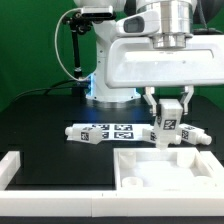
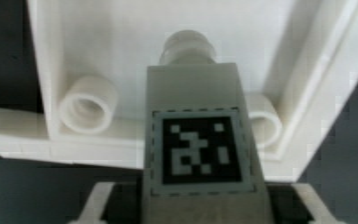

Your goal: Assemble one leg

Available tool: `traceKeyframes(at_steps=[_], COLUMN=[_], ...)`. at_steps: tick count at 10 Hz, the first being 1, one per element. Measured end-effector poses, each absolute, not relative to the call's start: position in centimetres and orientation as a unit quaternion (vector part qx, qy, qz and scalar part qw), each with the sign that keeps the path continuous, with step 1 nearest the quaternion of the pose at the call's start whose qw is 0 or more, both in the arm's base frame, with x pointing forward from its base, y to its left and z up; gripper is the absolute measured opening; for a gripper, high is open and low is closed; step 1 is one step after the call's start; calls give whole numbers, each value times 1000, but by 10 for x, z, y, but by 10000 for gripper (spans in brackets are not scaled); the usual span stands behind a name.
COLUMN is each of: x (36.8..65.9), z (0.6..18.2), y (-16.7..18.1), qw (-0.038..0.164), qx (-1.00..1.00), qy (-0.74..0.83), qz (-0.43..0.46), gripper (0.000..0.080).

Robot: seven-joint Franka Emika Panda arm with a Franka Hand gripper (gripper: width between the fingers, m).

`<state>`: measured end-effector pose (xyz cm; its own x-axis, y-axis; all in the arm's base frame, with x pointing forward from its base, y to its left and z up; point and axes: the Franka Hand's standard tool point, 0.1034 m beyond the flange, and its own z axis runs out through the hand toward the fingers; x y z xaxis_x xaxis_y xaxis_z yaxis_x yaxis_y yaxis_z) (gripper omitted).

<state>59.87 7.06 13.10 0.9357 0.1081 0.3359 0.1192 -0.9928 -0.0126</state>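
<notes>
Black table, green backdrop behind. Gripping one leg tight in the tool, hanging just above the white panel. Looks like the carry-over step; next, probably lining up over a corner socket, lowering straight, then twisting.

White parts on black, green behind
The leg shows white with a black-and-white square tag; lower right, the panel is plain white; table black, backdrop green.
</notes>
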Motion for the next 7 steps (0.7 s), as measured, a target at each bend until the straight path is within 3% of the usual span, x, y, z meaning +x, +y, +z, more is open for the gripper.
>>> traceKeyframes(at_steps=[3, 7], x=[637, 633], z=[152, 144], y=[86, 86], qw=[30, 29], qx=[-957, -958], qy=[-25, -26], qz=[-287, -284], gripper=[285, 285])
